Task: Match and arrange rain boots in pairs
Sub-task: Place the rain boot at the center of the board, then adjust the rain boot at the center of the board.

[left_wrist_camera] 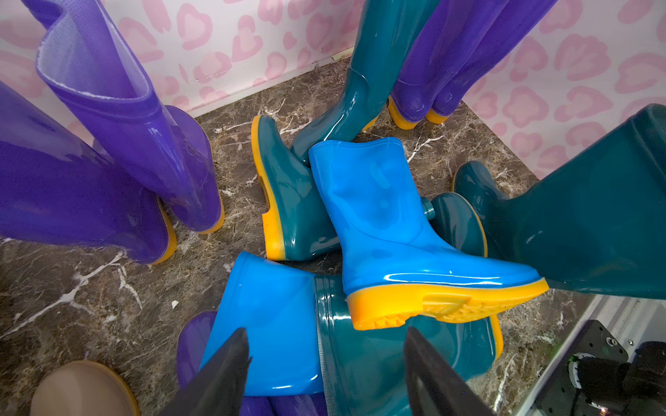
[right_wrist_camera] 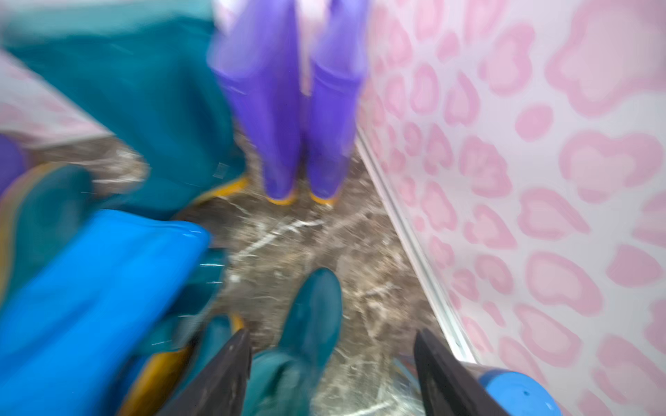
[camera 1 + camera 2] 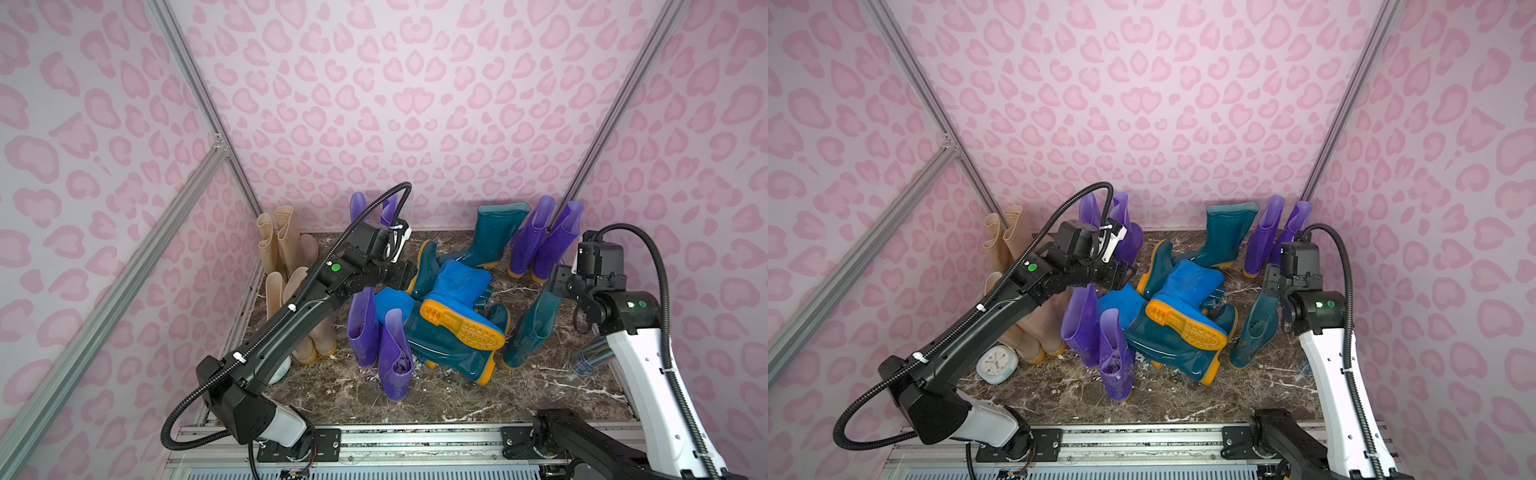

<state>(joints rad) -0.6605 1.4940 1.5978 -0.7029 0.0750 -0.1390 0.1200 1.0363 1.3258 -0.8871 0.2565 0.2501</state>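
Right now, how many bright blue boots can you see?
2. The top blue boot lies sideways atop the teal boots in the middle; the lower blue boot is partly buried beside it. Others could be hidden.

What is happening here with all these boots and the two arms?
Two robot arms are pairing rain boots on a marble tabletop. Beige boots and some purple boots stand paired along the edges, but blue and teal ones lie heaped in the middle. The left pincer hovers open over the bright blue boot lying on top. The right pincer is open at the top of an upright dark teal boot, apparently not gripping it.
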